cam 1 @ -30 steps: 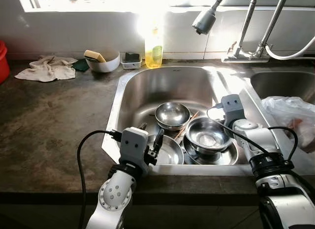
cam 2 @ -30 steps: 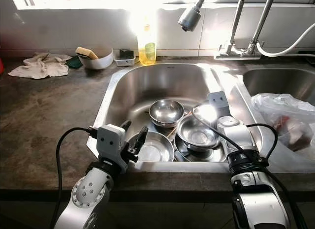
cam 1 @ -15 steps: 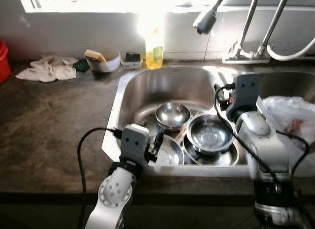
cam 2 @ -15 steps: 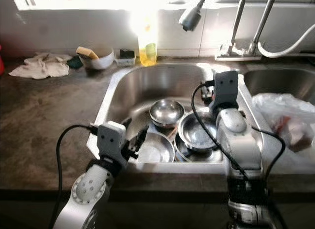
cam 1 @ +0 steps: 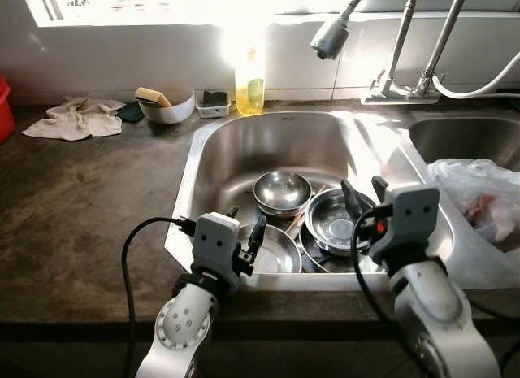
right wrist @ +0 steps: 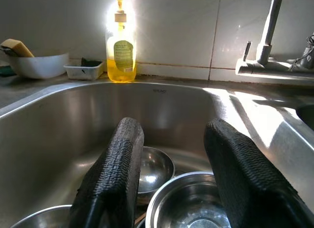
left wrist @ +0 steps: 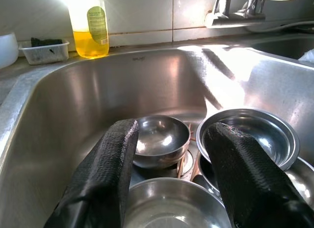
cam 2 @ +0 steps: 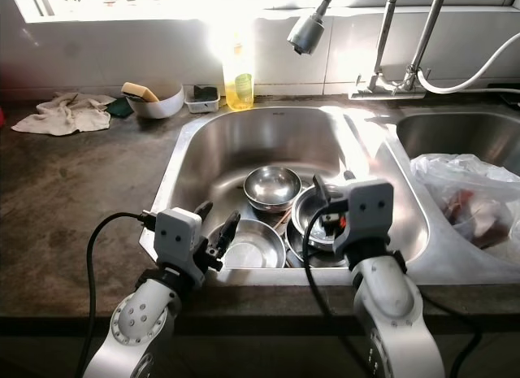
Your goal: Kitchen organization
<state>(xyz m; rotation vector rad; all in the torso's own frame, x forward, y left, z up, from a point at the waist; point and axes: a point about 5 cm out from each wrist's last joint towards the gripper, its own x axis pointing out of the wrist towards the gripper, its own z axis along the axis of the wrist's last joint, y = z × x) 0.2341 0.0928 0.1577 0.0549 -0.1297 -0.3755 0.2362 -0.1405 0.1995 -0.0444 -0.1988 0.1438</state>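
Hovering over the near edge of the sink (cam 1: 203, 150), we are keeping both grippers low and pointed at the dishes, presumably so either arm can reach in without a long approach. Our left gripper (cam 1: 245, 228) is sitting just above the front rim with its jaws spread wide and holding nothing; through its wrist camera the small steel bowl (left wrist: 159, 139) is lying between the two fingers, with the wide shallow bowl (left wrist: 171, 203) directly below. Our right gripper (cam 1: 363, 195) is also gaping and empty, poised above the deeper bowl (cam 1: 341, 223), which is nested on a steel plate (cam 1: 321, 260) at the bottom of the basin.

All the steel dishes are resting in the sink, none lifted yet, so the sorting looks barely begun. The soap bottle (cam 1: 249, 85), the white bowl with a sponge (cam 1: 166, 106) and the rag (cam 1: 73, 118) are lined up along the back of the counter (out of our way), and a plastic bag (cam 1: 479, 191) is slumped in the second basin to the right.

Compared with a second ago, our right arm is drawn back towards us and turned to face the basin. The left arm is unchanged and the dishes are where they were.
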